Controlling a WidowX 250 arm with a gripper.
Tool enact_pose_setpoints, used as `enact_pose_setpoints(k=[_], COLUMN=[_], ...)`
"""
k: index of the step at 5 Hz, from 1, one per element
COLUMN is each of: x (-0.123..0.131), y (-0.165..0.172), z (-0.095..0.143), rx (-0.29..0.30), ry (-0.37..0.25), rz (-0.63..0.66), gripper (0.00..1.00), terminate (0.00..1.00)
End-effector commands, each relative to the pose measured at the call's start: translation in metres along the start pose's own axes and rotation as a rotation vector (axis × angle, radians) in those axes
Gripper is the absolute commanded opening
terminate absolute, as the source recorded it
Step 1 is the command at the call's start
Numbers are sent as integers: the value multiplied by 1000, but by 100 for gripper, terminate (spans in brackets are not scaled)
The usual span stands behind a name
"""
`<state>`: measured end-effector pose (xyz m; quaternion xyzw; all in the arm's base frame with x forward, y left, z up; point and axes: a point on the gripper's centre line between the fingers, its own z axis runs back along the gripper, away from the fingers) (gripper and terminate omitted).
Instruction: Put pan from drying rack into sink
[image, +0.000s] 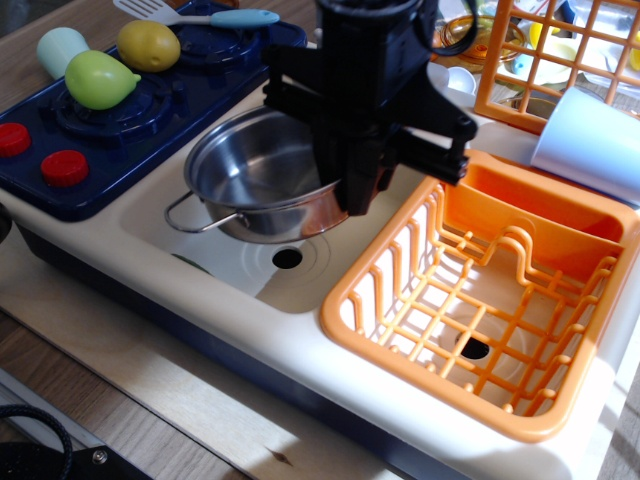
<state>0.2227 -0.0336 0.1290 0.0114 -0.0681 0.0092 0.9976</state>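
The shiny steel pan (250, 175) hangs tilted over the cream-white sink (180, 215), just above its dark drain hole (287, 258). One wire loop handle (190, 215) points to the front left. My black gripper (352, 195) is shut on the pan's right rim and hides that side. The orange drying rack (480, 300) stands to the right of the sink with nothing in it.
A dark blue stovetop (120, 110) at the left carries a green pear (98, 78), a yellow fruit (148, 45), a pale blue item (58, 45) and a spatula (215, 17). An orange wire basket (555, 60) and a light blue cup (590, 140) are at the back right.
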Motion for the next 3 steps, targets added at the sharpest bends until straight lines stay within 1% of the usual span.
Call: enact_pose_setpoints(k=[1,2,3], x=[2,2,2], y=[12,14,14], z=[-14,-17,-17], rx=[2,-9,-9], ry=[-120,-142,-142], rz=[-56,-77,-77], gripper=[100,100,100], terminate=[0,0,100])
